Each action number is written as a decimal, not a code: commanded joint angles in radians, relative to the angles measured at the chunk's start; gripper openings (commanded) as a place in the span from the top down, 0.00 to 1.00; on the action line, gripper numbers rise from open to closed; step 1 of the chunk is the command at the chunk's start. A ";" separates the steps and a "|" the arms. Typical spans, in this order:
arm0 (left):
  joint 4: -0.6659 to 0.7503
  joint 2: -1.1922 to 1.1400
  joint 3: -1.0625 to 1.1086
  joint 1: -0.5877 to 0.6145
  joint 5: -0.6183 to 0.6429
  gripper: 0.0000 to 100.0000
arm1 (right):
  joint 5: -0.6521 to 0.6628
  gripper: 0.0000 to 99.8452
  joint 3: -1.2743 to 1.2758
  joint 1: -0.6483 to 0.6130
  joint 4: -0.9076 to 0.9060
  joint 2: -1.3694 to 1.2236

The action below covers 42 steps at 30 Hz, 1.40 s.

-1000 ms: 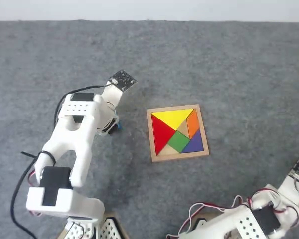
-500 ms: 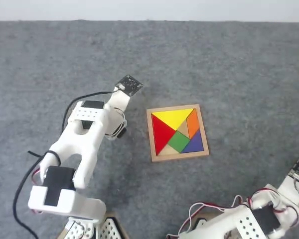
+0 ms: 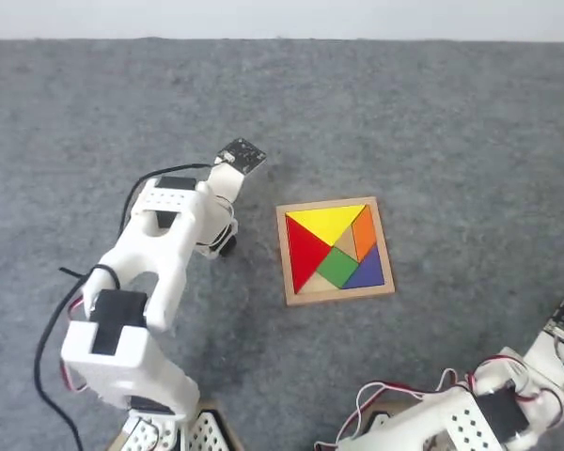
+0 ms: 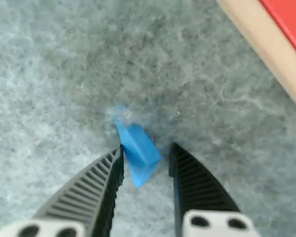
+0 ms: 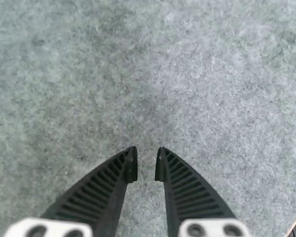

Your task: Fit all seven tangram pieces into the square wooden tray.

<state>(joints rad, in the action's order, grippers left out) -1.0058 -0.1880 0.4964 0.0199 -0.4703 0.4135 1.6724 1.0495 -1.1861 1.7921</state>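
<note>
Tangram pieces in red (image 3: 305,252), yellow (image 3: 327,224), orange (image 3: 364,235), green (image 3: 337,268) and violet-blue (image 3: 367,272) are seen lying flat inside the square wooden tray (image 3: 283,258), which sits near the middle of the grey felt tabletop (image 3: 451,122). Two pale, wood-coloured patches are also visible among them; whether these are pieces or bare tray floor cannot be told.

A small blue piece (image 4: 138,150) is found outside the tray, on the tabletop just to its left. It is tilted up on an edge rather than laid flat. The left end effector (image 4: 146,147) is set down around it with the jaws apart: one finger (image 4: 111,173) is touching the piece, while a narrow gap is left at the other. The tray's rim (image 4: 266,49) and a part of the red piece (image 4: 291,19) are seen close beyond it.

The left arm (image 3: 160,254) is stretched from the near left towards the tray. The right arm (image 3: 470,418) is folded low at the near right corner, well apart from the tray. The right end effector (image 5: 146,150) is held over bare felt, all but closed, with only a slit between its tips and nothing gripped.
</note>
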 commanded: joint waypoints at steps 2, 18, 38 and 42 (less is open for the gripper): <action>-0.003 -0.002 -0.044 -0.003 0.009 0.89 | 0.003 0.91 0.011 0.015 -0.004 0.019; -0.399 0.000 -0.401 -0.012 -0.005 0.99 | 0.003 0.91 0.011 0.015 -0.004 0.019; -0.325 0.147 -0.191 -0.618 -0.163 0.99 | 0.003 0.91 0.011 0.008 -0.004 0.019; -0.238 0.147 -0.136 -0.638 -0.239 0.99 | 0.003 0.91 0.011 0.008 -0.004 0.019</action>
<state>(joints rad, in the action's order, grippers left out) -1.3295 -0.1020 0.3399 -0.5984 -0.6360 0.4135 1.6724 1.0495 -1.1861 1.7921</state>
